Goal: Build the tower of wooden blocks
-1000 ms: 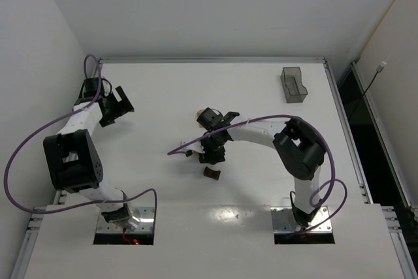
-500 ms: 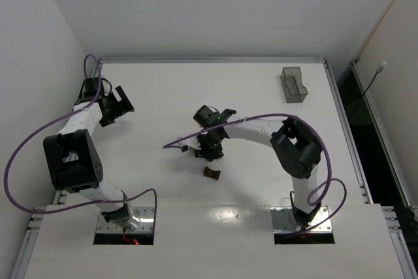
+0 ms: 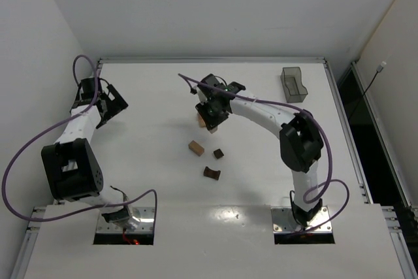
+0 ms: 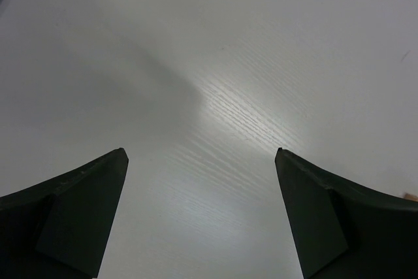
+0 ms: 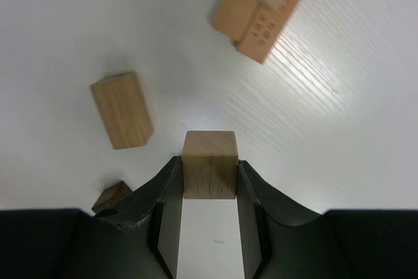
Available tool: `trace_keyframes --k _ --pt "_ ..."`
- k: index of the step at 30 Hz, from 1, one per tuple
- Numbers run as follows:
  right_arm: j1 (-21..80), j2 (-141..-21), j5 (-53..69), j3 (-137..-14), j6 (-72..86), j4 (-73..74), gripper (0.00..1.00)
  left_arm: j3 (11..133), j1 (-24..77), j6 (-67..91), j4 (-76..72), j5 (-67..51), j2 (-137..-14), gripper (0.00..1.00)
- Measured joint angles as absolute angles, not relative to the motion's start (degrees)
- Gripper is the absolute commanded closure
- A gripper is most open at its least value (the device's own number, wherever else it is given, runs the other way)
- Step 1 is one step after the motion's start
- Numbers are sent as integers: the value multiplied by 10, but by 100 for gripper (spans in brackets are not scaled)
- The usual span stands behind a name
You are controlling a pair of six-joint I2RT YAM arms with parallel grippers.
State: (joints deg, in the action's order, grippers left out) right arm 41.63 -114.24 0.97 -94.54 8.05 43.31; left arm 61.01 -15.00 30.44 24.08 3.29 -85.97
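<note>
Right wrist view: right gripper [image 5: 209,169] is pinching a light tan cube [image 5: 209,161] by two flat opposite faces. It is looking light, rigid, smooth-sided, prob. slippy; a centred grip suits. No wood block tower standing yet; other blocks, incl. a tan bar [image 5: 121,110], are lying loose mid-table. Left gripper [image 4: 200,161] is idling w/ jaws apart.

bright overhead light glares softly off the table [image 4: 241,106].
</note>
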Motion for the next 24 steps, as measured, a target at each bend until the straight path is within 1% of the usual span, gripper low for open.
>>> trace_keyframes --k 5,9,16,24 --pt "406 -1159 -37 -943 179 457 100 605 -150 316 240 50 -857 5" --pt "407 -1160 -59 -942 223 451 100 600 -150 316 240 54 -856 5" --pt "410 -1164 -72 -946 254 426 100 600 -150 317 240 54 -856 5" --pt "411 -1215 -89 -978 276 421 100 600 -150 317 240 53 -857 5"
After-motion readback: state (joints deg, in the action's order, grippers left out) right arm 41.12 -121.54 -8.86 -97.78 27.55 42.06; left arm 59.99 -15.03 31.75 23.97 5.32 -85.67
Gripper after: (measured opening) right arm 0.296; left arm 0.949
